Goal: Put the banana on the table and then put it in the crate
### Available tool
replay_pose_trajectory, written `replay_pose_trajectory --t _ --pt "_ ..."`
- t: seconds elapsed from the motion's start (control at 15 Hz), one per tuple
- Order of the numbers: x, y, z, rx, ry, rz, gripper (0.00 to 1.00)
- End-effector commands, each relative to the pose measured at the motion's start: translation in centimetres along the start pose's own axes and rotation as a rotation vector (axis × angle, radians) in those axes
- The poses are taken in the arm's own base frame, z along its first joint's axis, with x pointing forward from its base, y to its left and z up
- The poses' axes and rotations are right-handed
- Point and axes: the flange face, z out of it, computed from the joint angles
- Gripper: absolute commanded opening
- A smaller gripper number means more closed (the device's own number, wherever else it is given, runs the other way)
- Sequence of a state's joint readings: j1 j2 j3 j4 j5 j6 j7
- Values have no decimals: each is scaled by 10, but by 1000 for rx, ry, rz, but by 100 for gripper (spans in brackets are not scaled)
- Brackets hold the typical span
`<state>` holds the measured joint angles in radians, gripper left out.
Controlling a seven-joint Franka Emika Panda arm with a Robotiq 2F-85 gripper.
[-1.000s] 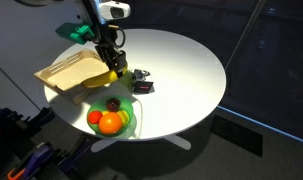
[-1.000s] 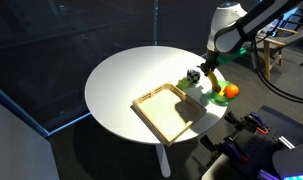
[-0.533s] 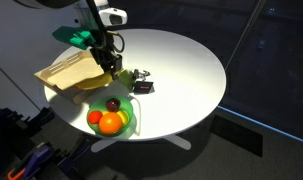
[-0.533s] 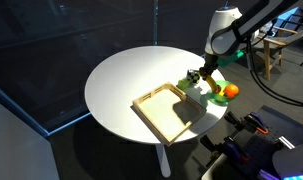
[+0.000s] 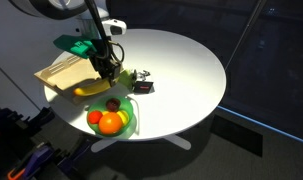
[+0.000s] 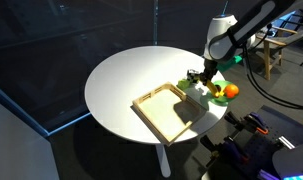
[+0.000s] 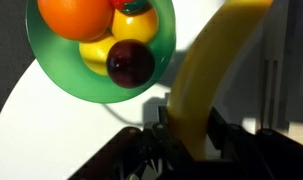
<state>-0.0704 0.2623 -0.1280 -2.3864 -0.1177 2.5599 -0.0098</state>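
My gripper [image 7: 189, 135] is shut on the yellow banana [image 7: 206, 70]. In the wrist view the banana runs up from the jaws toward the top right. In an exterior view the banana [image 5: 92, 89] hangs low at the edge of the light-wood crate [image 5: 66, 72], between the crate and the green plate. The gripper [image 5: 105, 72] is just above it. In an exterior view the gripper [image 6: 203, 80] sits by the green plate, and the banana is visible there. The round white table [image 5: 181, 70] carries everything.
A round green plate [image 5: 127, 125] holds an orange [image 5: 110, 123], a dark round fruit and a yellow-green fruit; it shows in the wrist view [image 7: 51, 60] too. A small dark object [image 5: 141, 82] lies beside the crate. Glass panels stand behind the table.
The gripper has moved down and toward the crate's edge with the banana, which now hangs lower and more level beside the plate.
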Motion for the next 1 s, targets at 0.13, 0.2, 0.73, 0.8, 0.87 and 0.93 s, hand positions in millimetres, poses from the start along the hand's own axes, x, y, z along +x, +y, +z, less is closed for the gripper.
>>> replay_pose_trajectory --t 0.13,0.2,0.73,0.8,0.87,0.93 --pt "-3 3 17 28 -33 -16 16" --pt "-4 3 21 27 -40 -13 16" --pt "-7 -3 34 6 -48 -4 16" --pt "-7 -4 34 5 -47 -5 16" --pt "-7 -5 34 3 -45 -6 16" --pt "-6 -7 34 2 -44 -7 16"
